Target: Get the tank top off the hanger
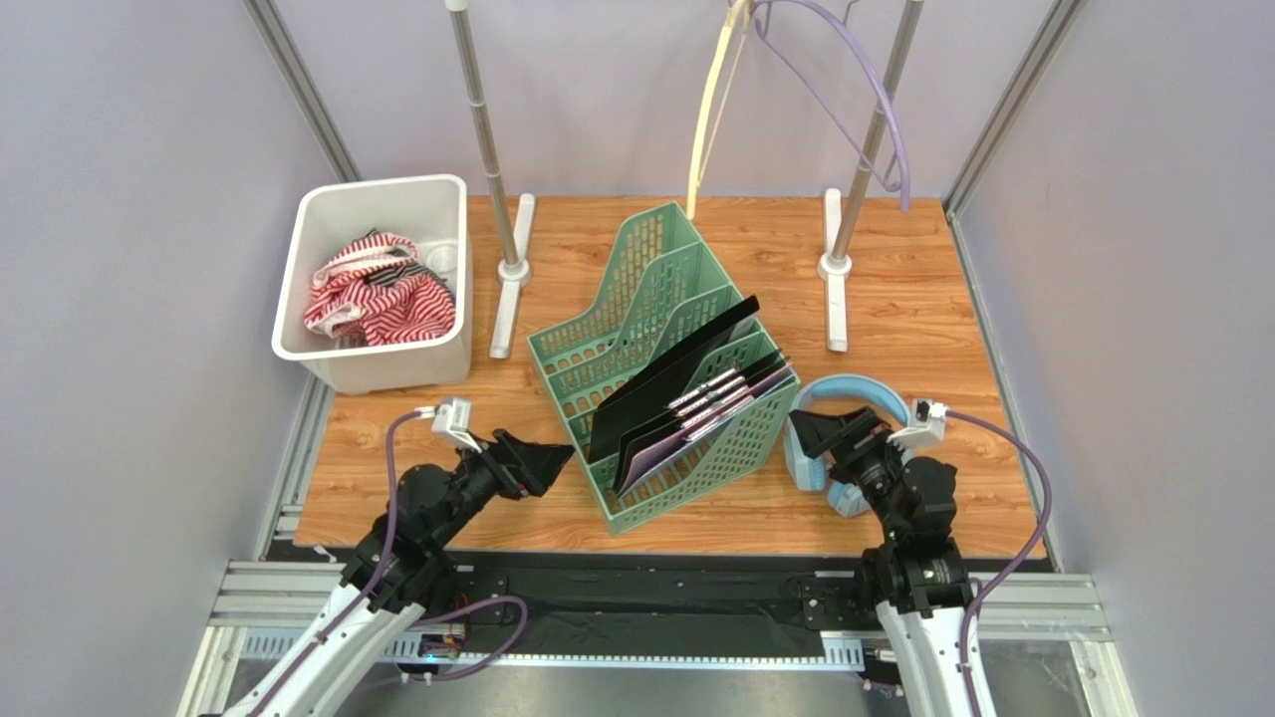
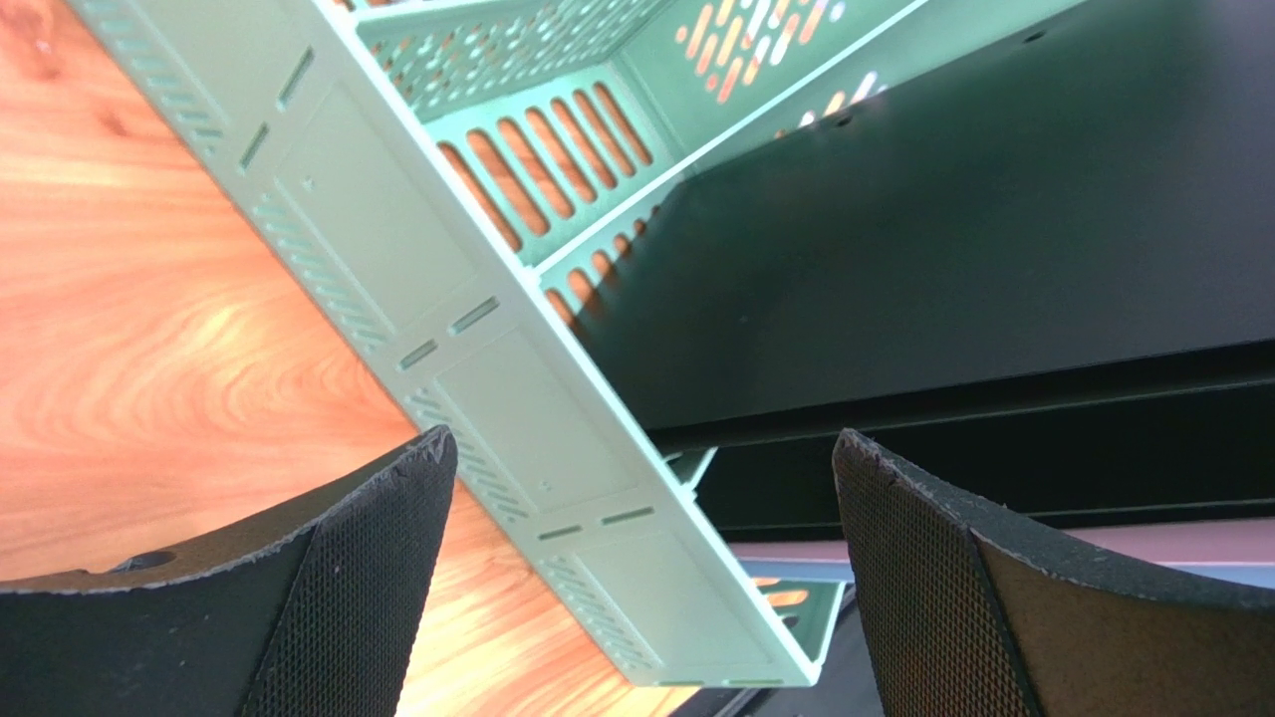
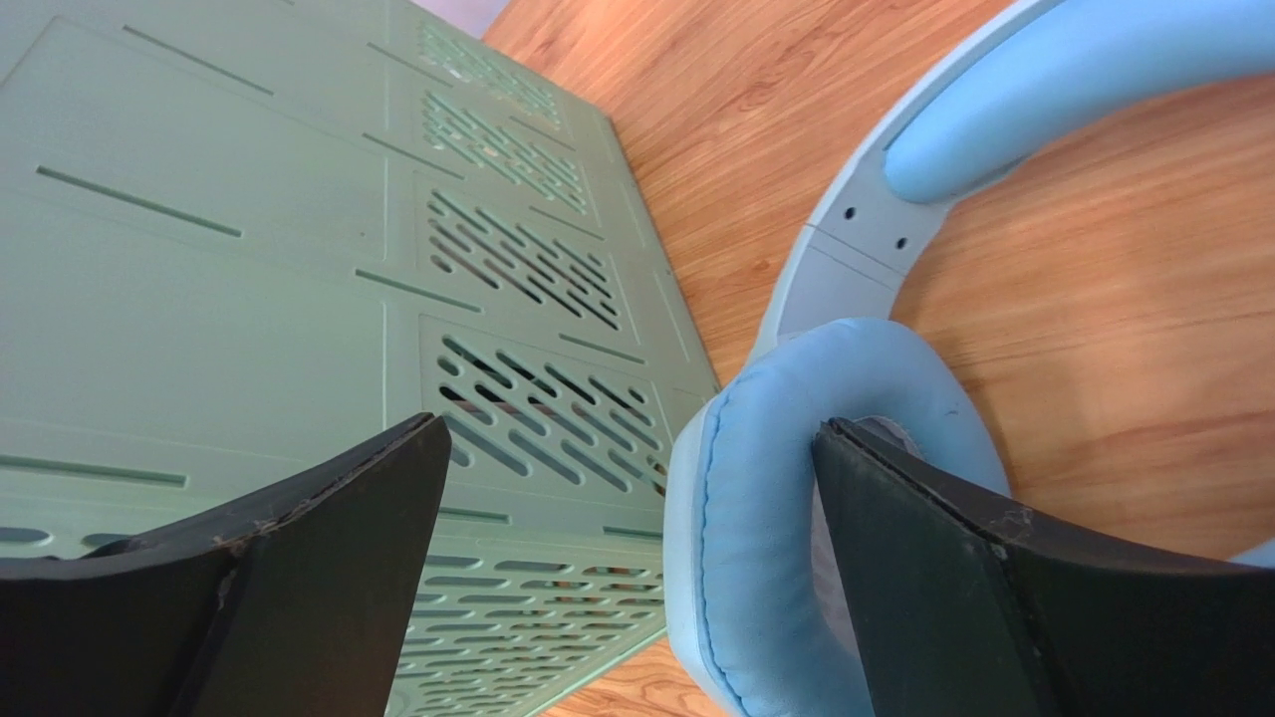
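Both arms low at the near edge of the wooden bench (image 1: pixel 928 314); black two-finger left pincer (image 1: pixel 557 466) spread wide, gripping nothing, just beside the green slotted plastic file rack (image 1: pixel 659 299); black two-finger right pincer (image 1: pixel 801 433) equally wide and empty, close by an ear cup of the pale blue padded headphones (image 1: pixel 853 392). Far left, in the white plastic tub (image 1: pixel 374 366), the crumpled red-and-white striped tank top (image 1: pixel 377 299); any hanger tangled inside, impossible to tell; at the back, a cream plastic hanger (image 1: pixel 711 112) and a lavender plastic hanger (image 1: pixel 876 105), both bare. Looks light, limp, prone to snagging; best pinched at a shoulder strap or raised fold, then lifted slowly.
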`<state>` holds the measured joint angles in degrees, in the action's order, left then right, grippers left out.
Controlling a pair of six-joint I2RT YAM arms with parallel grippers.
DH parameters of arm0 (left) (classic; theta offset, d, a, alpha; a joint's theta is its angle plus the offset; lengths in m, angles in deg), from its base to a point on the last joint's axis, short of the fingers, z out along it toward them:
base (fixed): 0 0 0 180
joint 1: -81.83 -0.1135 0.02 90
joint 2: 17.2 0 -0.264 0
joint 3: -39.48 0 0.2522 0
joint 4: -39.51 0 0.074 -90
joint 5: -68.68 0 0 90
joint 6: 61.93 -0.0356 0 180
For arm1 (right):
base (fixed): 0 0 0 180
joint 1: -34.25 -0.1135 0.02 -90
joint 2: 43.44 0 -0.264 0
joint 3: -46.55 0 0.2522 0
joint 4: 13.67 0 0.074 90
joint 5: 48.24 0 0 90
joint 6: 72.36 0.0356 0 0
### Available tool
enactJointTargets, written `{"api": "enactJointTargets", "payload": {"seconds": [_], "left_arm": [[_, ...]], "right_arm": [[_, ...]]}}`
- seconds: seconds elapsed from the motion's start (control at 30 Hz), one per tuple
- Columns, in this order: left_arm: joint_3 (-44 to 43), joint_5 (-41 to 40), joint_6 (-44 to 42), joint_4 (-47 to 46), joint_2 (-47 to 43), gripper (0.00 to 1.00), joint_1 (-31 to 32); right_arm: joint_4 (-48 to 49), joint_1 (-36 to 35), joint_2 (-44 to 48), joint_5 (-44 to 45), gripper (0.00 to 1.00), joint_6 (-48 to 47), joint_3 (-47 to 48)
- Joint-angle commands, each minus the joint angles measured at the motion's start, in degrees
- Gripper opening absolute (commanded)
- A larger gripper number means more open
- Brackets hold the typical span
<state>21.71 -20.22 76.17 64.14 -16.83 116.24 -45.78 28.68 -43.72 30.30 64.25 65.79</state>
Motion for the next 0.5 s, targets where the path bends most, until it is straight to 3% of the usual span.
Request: {"api": "enactJointTargets", "payload": {"seconds": [0.0,0.47], "left_arm": [[2.9,1.3,2.2,-4.6,-7.7,0.99,0.0],[5.4,0.7,1.9,-3.0,-7.7,0.99,0.0]], "right_arm": [[3.5,-0.2,3.2,-2.0,1.0,1.0,-3.2],[6.3,-0.2,3.2,-3.5,1.0,2.1,-8.2]]}}
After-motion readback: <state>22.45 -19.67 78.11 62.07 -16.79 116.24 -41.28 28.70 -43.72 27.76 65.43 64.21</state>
